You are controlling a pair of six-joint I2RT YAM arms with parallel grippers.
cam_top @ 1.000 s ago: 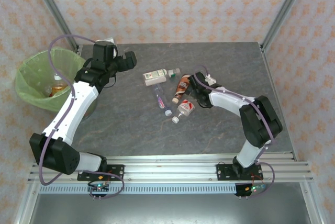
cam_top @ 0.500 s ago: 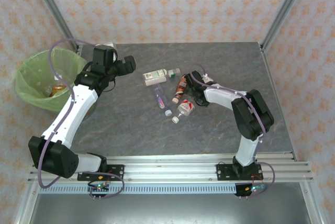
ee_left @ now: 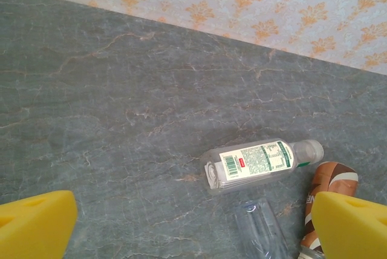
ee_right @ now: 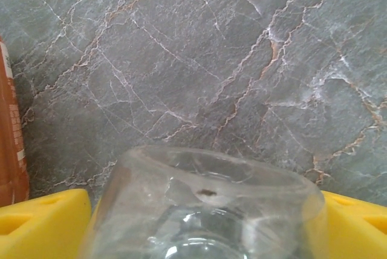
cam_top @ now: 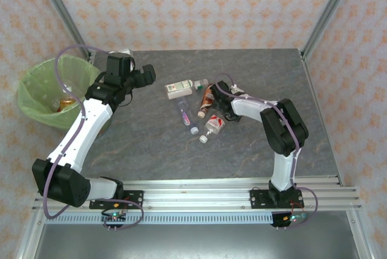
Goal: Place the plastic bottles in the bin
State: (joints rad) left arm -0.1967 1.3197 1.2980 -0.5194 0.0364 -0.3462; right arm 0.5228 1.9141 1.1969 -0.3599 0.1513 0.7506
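Here, bottle within right end effector

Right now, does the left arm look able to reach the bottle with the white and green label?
Probably yes. The left gripper is open and empty, the white-green bottle lies on its side ahead of it, and only bare table lies between them.
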